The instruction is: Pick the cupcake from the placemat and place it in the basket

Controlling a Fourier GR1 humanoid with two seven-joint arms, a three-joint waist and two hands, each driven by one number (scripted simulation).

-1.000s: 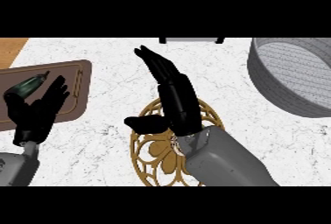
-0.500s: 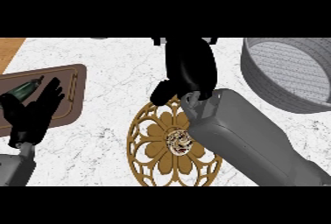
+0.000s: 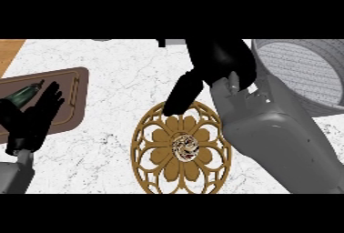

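On the marble counter (image 3: 107, 59), the cupcake (image 3: 186, 148) sits mid-placemat (image 3: 149, 136), just below the right hand (image 3: 215, 63)'s drooping, relaxed fingers (image 3: 180, 96), holding nothing.

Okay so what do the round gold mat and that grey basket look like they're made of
The placemat looks like cut metal or stiff plastic with a matte gold finish: its petal-and-arch pattern is pierced, so the white counter shows through. The basket looks woven, perhaps wicker or fabric in flat grey, judging by the fine cross-hatch inside and the ribbed wall. Neither is certain from the look alone.
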